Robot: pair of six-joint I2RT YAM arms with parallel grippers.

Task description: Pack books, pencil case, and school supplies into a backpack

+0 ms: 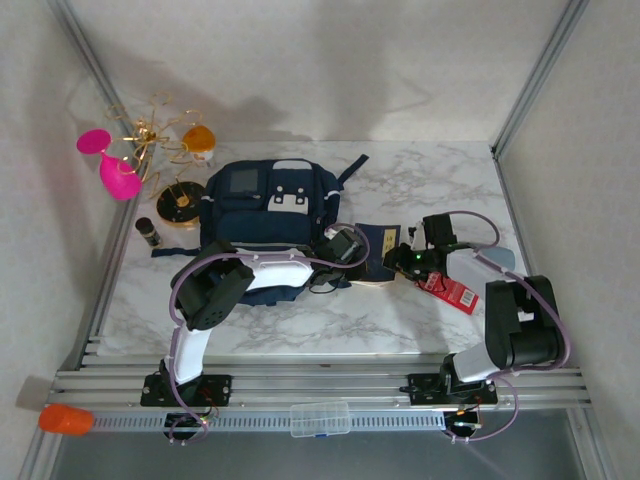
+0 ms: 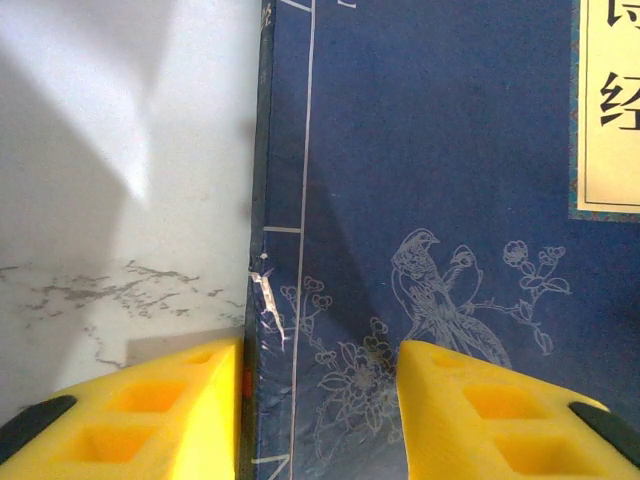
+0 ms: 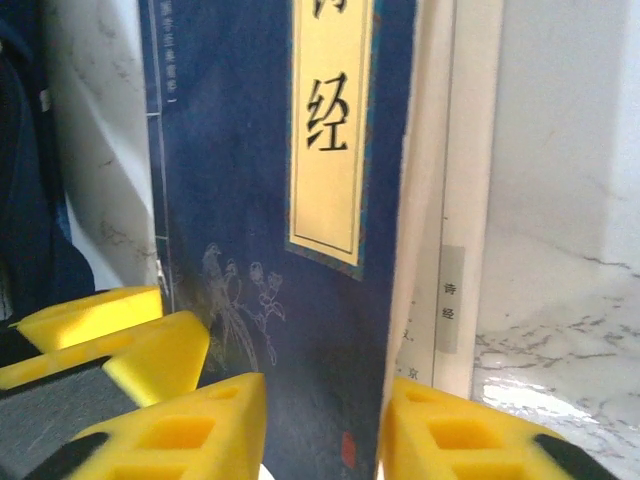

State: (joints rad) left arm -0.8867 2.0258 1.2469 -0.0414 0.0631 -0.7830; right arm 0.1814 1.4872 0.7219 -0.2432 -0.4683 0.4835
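The navy backpack lies at the back left of the marble table. Just right of it the navy book lies flat, with bird line drawings and a cream title label. My left gripper is open at the book's spine side; one yellow finger is beside the spine and the other rests over the cover. My right gripper is open at the opposite edge, straddling the cover and the white pages. The red packet and pale grey-blue pencil case lie at the right.
A pink glass, gold wire ornament, orange cup, round dark dish and small dark bottle crowd the back left. A clear plastic box sits on the front rail. Metal frame posts stand along both sides.
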